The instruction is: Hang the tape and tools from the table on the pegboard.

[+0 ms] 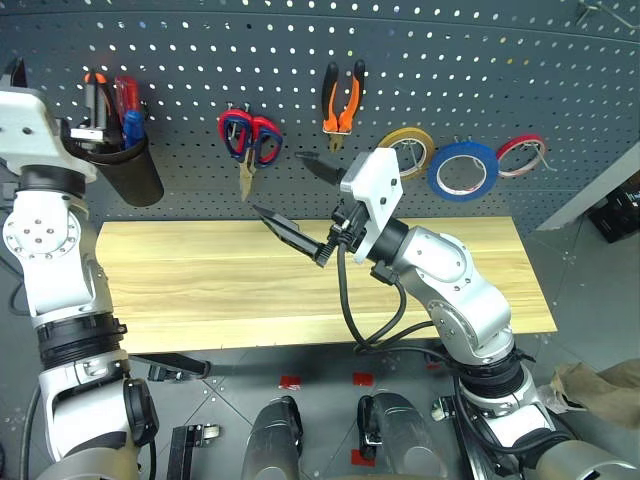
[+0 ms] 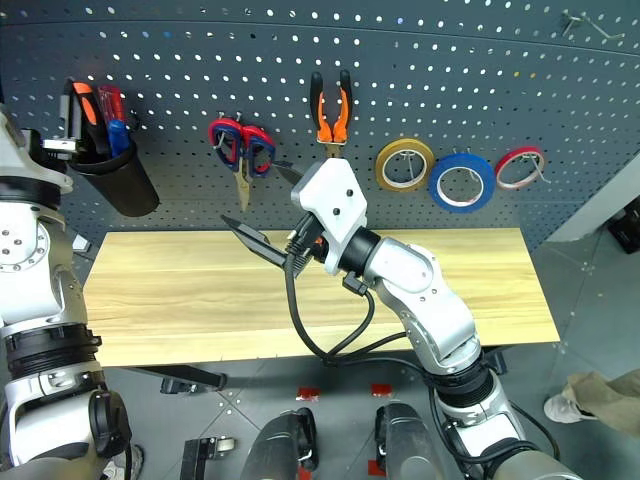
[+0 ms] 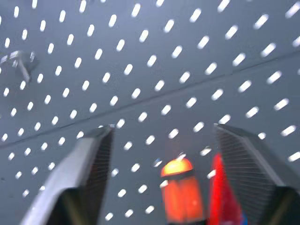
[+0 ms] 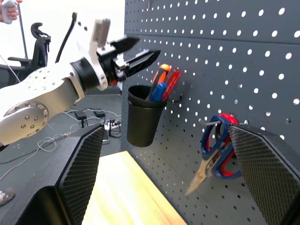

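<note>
The dark grey pegboard (image 1: 500, 60) stands behind the light wooden table (image 1: 200, 290). The blue tape (image 1: 435, 172) hangs on a hook at the right. Further left, the pliers (image 1: 341, 122) with orange-black handles hang from another hook. The orange-black screwdriver (image 3: 180, 187) stands handle-up in a black cup (image 1: 135, 175) on the board's left. My left gripper (image 3: 164, 129) is open just above that handle and holds nothing. In front of the board's middle, above the table, my right gripper (image 1: 300, 195) is open and empty.
Red-handled scissors (image 1: 250, 140) hang between the cup and the pliers. A yellow tape roll (image 1: 408, 150) and a thin red-and-white roll (image 1: 522, 155) flank the blue tape. The cup also holds red (image 1: 125, 95) and blue (image 1: 133, 125) handles.
</note>
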You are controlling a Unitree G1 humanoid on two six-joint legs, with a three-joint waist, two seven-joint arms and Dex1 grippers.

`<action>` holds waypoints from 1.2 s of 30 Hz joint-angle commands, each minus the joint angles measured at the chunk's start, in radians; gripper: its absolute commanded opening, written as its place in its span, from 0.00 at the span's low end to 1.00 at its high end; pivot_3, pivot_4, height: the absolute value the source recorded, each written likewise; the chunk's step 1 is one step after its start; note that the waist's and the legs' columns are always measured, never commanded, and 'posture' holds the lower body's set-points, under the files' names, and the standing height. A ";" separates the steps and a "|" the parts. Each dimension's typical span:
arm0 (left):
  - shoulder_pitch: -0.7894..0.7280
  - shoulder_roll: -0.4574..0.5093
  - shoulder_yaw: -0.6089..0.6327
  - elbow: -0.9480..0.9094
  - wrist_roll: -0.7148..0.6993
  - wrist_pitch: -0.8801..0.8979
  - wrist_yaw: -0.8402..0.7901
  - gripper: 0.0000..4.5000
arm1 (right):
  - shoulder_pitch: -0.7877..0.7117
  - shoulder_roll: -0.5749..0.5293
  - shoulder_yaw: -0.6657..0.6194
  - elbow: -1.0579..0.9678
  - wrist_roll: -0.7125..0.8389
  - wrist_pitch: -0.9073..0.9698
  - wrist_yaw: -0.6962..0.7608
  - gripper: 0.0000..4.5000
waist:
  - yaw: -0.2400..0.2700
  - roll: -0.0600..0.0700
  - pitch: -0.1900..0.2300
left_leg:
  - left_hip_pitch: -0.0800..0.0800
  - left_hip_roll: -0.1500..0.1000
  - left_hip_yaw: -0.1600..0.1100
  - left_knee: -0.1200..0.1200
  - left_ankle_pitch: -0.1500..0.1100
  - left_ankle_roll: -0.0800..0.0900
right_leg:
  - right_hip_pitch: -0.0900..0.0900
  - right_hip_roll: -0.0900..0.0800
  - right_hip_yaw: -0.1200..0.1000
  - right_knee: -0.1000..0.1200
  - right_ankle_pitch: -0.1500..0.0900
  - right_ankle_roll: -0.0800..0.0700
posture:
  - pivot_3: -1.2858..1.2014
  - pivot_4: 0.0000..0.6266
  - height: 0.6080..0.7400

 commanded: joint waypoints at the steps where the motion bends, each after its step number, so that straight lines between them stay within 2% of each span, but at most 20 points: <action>1: 0.039 -0.013 -0.073 -0.145 0.005 0.020 -0.037 0.85 | 0.004 -0.001 0.003 -0.034 0.005 -0.015 0.004 1.00 | 0.000 0.000 -0.002 | 0.000 0.000 0.000 0.001 0.000 0.000 | 0.000 0.000 0.000 0.001 0.000 0.000 | 0.45 0.28 1.00; 4: 0.127 -0.042 -0.111 -0.230 -0.019 0.092 -0.064 0.85 | 0.012 -0.010 0.004 -0.029 -0.002 -0.023 0.009 1.00 | -0.001 0.001 -0.005 | 0.000 0.000 0.000 0.005 0.000 0.000 | 0.000 0.000 0.001 0.005 0.000 0.000 | 0.45 0.28 1.00; 10: 0.361 -0.100 -0.090 -0.348 -0.058 0.284 -0.043 0.85 | 0.039 -0.040 -0.010 -0.019 -0.009 -0.020 0.001 1.00 | -0.012 0.002 -0.014 | 0.002 0.003 -0.001 0.009 0.000 0.000 | 0.000 0.002 0.003 0.010 0.000 0.000 | 0.45 0.27 1.00; 12: 0.411 -0.121 -0.087 -0.376 -0.068 0.386 -0.016 0.85 | 0.053 -0.057 -0.021 -0.007 -0.021 -0.023 -0.010 1.00 | -0.009 0.002 -0.016 | 0.002 0.003 -0.002 0.009 0.000 0.000 | 0.000 0.002 0.002 0.011 0.001 -0.001 | 0.45 0.26 1.00; 15: 0.450 -0.156 -0.099 -0.383 0.012 0.580 0.111 0.85 | 0.124 -0.075 -0.059 0.043 -0.042 -0.072 -0.037 1.00 | 0.000 0.003 -0.036 | 0.002 0.003 -0.002 0.010 0.000 0.001 | 0.000 0.002 0.002 0.012 0.001 -0.002 | 0.46 0.24 1.00; 19: 0.488 -0.175 -0.067 -0.405 -0.039 0.546 0.074 0.85 | 0.250 -0.072 -0.077 0.152 -0.115 -0.198 -0.102 1.00 | 0.006 0.002 -0.056 | 0.002 0.002 -0.002 0.010 -0.001 0.001 | 0.001 0.002 0.001 0.011 0.001 -0.002 | 0.46 0.22 1.00; 25: 0.538 -0.175 -0.030 -0.388 -0.067 0.538 0.051 0.85 | 0.350 -0.057 -0.147 0.365 -0.153 -0.375 -0.163 1.00 | 0.003 0.008 -0.074 | 0.003 0.002 -0.002 0.010 0.000 0.001 | 0.002 0.002 0.002 0.011 0.002 -0.004 | 0.47 0.19 1.00; 31: 0.574 -0.193 -0.014 -0.380 -0.061 0.521 0.070 0.85 | 0.359 -0.097 -0.297 0.662 -0.167 -0.505 -0.245 1.00 | 0.002 0.011 -0.100 | 0.003 0.002 -0.001 0.010 0.000 0.001 | 0.002 0.003 0.004 0.011 0.002 -0.004 | 0.47 0.14 1.00; 36: 0.601 -0.210 -0.012 -0.366 -0.039 0.485 0.093 0.85 | 0.342 -0.148 -0.320 0.840 -0.201 -0.611 -0.243 1.00 | 0.001 0.017 -0.121 | 0.004 0.002 -0.001 0.010 -0.001 0.001 | 0.002 0.003 0.004 0.011 0.002 -0.004 | 0.48 0.11 1.00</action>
